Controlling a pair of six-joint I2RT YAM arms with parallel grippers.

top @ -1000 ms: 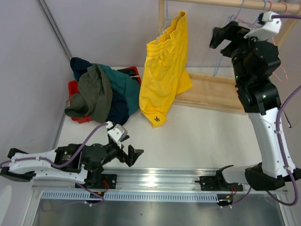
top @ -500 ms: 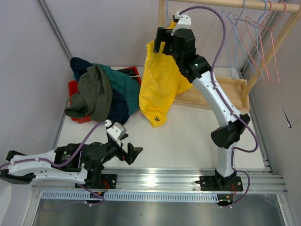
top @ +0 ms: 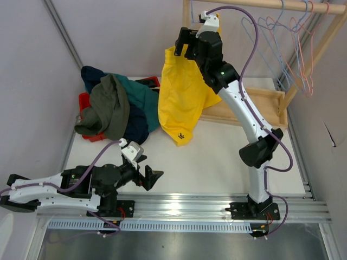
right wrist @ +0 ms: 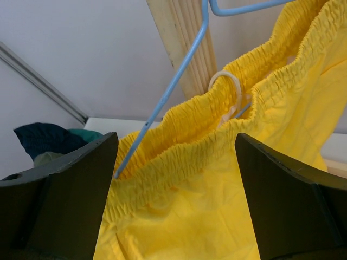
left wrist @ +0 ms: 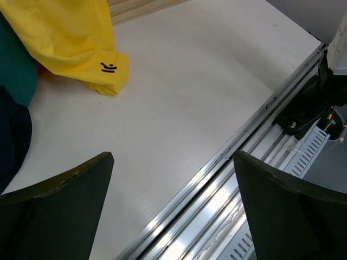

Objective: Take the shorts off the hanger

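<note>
— Where are the yellow shorts (top: 184,97)?
— On the blue hanger (right wrist: 179,70), far side, under the rail (top: 244,4). The right gripper (right wrist: 174,141) is spread wide at the waistband.
— And the left gripper (left wrist: 172,157)?
— Spread too, well above the near table (top: 217,157). The other shorts (top: 116,108) are heaped far left.

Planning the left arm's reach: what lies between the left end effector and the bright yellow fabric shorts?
Nothing: the left wrist view shows only bare white tabletop between the left end effector and the bright yellow fabric shorts.

Bright even light; soft shadows; glare on rail (top: 179,201); left end effector (left wrist: 172,157) sharp.
</note>
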